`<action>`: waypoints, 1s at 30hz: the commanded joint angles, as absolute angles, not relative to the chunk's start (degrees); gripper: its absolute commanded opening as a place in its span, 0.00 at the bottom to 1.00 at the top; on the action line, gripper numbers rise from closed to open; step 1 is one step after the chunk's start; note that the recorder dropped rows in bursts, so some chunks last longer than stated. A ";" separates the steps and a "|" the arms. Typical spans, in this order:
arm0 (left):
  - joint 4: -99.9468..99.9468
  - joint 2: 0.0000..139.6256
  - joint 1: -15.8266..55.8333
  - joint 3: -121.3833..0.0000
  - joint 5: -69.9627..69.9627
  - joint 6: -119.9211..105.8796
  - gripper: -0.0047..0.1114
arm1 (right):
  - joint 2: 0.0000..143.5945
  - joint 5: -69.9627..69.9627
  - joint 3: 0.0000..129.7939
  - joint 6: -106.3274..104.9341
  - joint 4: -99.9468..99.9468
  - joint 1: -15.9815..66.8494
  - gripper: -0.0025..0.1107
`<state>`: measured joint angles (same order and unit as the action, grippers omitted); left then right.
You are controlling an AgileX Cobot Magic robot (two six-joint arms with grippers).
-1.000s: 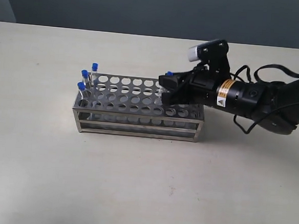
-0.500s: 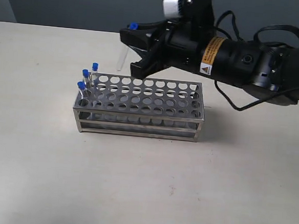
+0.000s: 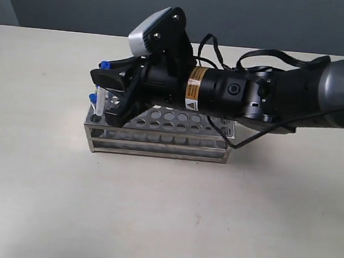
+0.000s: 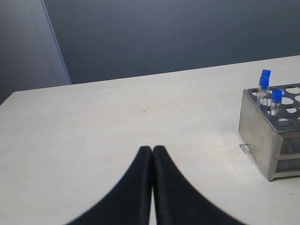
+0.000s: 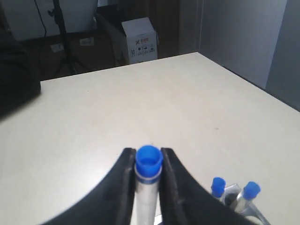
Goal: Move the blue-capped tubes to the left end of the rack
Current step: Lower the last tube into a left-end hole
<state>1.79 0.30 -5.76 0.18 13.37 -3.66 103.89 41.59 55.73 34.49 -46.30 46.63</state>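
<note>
The shiny metal rack (image 3: 159,144) stands mid-table. My right gripper (image 3: 105,74) has reached across to its left end and is shut on a blue-capped tube (image 3: 105,64), held upright just above the end holes. In the right wrist view that tube's cap (image 5: 149,159) sits clamped between the black fingers (image 5: 125,174), with two other blue-capped tubes (image 5: 218,185) standing in the rack beside it. One seated cap (image 3: 93,97) shows under the arm. The left wrist view has three capped tubes (image 4: 276,95) in the rack (image 4: 265,138). My left gripper (image 4: 152,149) is shut and empty, well short of the rack.
The right arm's black body (image 3: 251,99) lies over most of the rack's top plate and hides its back rows. A bare beige tabletop (image 3: 153,222) surrounds the rack. A white box (image 5: 139,40) and a stand are off the table's far side in the right wrist view.
The right gripper lifted a blue-capped tube from near the rack's right end, carried it left above the rack, and now holds it lower at the left end.
</note>
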 commanded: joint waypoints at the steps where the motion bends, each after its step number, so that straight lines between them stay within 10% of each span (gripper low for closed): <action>1: 1.77 0.00 -5.63 0.00 13.24 -3.63 0.05 | 107.68 41.66 60.35 34.44 -46.02 46.78 0.01; 30: 1.77 0.00 -5.63 0.00 13.24 -3.63 0.05 | 114.55 33.24 67.14 38.70 -52.68 47.40 0.01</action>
